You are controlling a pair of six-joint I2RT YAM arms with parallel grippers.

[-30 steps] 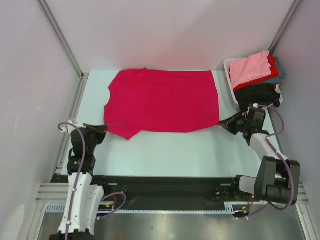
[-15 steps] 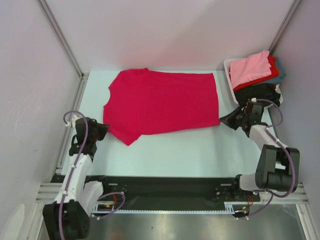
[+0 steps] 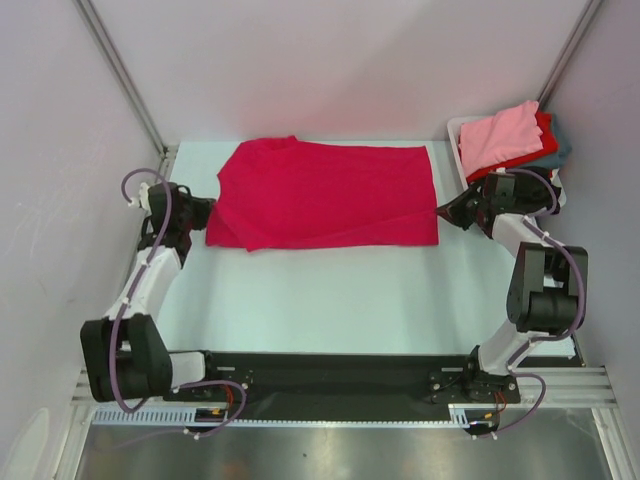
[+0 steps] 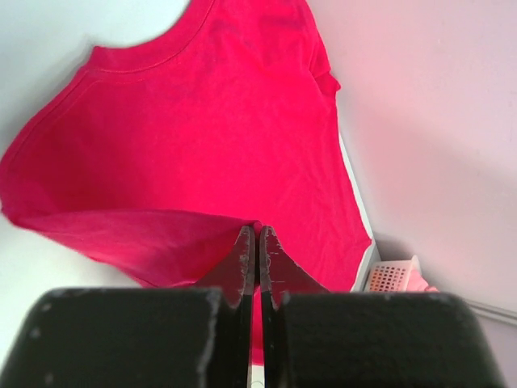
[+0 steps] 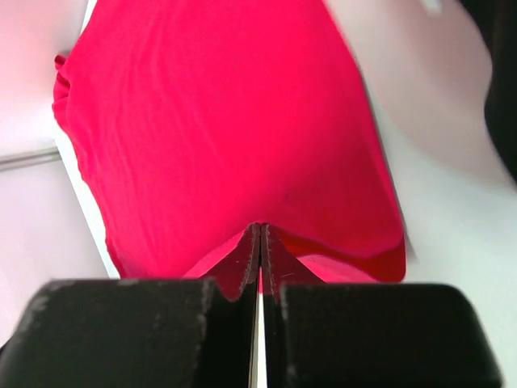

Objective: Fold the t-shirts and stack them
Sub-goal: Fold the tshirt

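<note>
crimson t-shirt [image 3: 330, 195], one, pinched in closed left fingers [image 4: 242, 263] and right fingers [image 5: 245, 265]; four other t-shirts [image 3: 505, 140] stacked.

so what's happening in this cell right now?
Both arms are mid-fold on the crimson t-shirt, which lies spread across the table. The left gripper is shut on its near edge at the collar end, and the right gripper is shut on the near hem corner. The near edge is raised and partly doubled over. The other t-shirts sit piled in the white basket at far right.
</note>
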